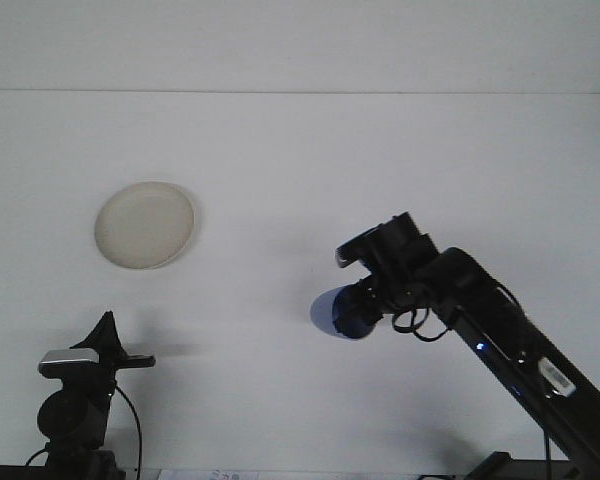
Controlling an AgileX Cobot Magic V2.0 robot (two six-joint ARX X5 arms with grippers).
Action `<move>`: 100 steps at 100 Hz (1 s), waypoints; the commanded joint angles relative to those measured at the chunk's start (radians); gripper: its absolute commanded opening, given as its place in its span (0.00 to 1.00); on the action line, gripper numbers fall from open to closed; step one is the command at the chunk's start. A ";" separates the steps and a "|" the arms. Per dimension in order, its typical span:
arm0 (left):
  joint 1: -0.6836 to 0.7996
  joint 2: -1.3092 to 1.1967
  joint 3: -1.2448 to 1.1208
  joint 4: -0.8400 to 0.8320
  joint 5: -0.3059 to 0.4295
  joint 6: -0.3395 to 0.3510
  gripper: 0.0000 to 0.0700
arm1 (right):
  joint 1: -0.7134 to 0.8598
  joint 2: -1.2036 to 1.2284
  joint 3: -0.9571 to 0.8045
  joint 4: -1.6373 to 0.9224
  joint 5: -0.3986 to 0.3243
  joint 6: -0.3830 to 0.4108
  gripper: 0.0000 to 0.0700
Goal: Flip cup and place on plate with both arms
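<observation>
Now the right gripper (365, 305), closed on the blue plastic cup (338, 313) mid-tabletop, carries it; setting it down comes next.

This looks like a robot test room, a kind of lab. The worktop (310, 180) is big, plain and white, with almost nothing on it, and a plain white wall (300, 45) stands right behind it. It does not look like a home or a kitchen. Two black robot arms sit at the near edge: the right arm (500, 335) has loose cables and a small blue light, and the left arm (78, 400) has a little grey camera on top.
</observation>
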 commanded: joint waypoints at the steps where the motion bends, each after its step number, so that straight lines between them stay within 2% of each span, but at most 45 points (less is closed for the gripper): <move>1: 0.001 -0.002 -0.019 0.010 -0.003 0.013 0.02 | 0.045 0.061 0.027 0.000 0.006 -0.014 0.00; 14: 0.001 -0.001 -0.019 0.010 -0.003 0.013 0.02 | 0.107 0.152 0.030 -0.023 0.011 -0.027 0.00; 31: 0.001 -0.001 -0.019 0.010 -0.003 0.013 0.02 | 0.170 0.241 0.040 -0.080 0.058 -0.052 0.00; 68: 0.001 -0.001 -0.019 0.010 -0.003 0.013 0.02 | 0.235 0.263 0.039 -0.073 0.056 -0.054 0.02; 71: 0.001 -0.001 -0.019 0.010 -0.003 0.013 0.02 | 0.235 0.263 0.039 -0.072 0.051 -0.054 0.06; 75: 0.001 -0.002 -0.019 0.010 -0.003 0.013 0.02 | 0.235 0.263 0.039 -0.071 0.047 -0.054 0.16; 84: 0.001 -0.001 -0.019 0.010 -0.003 0.013 0.02 | 0.235 0.263 0.039 -0.065 0.047 -0.053 0.58; 88: 0.001 -0.002 -0.019 0.010 -0.003 0.013 0.02 | 0.235 0.263 0.040 -0.063 0.047 -0.053 0.70; 100: 0.001 -0.001 -0.019 0.010 -0.003 0.013 0.02 | 0.235 0.261 0.049 -0.069 0.047 -0.056 0.73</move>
